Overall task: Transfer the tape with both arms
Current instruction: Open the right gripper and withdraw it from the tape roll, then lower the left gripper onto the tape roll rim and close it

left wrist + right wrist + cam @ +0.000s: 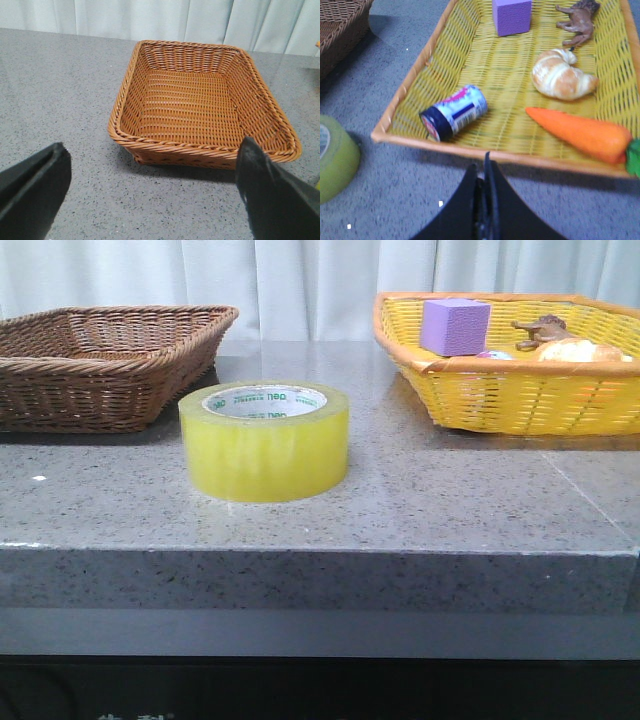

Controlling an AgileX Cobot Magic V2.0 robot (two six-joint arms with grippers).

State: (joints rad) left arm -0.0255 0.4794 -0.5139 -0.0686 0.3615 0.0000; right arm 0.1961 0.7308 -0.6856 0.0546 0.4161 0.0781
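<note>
The yellow tape roll (265, 442) lies flat on the grey stone table, near the front and between the two baskets. Its white core with green lettering faces up. It also shows at the edge of the right wrist view (335, 160). Neither gripper shows in the front view. My left gripper (152, 170) is open wide and empty, over bare table just before the brown basket (200, 105). My right gripper (485, 172) is shut and empty, just before the yellow basket's near rim (510, 156), with the tape off to one side.
The empty brown wicker basket (100, 360) stands back left. The yellow basket (520, 380) back right holds a purple cube (455, 326), a toy horse (577, 20), a croissant (562, 75), a carrot (580, 132) and a small can (454, 112).
</note>
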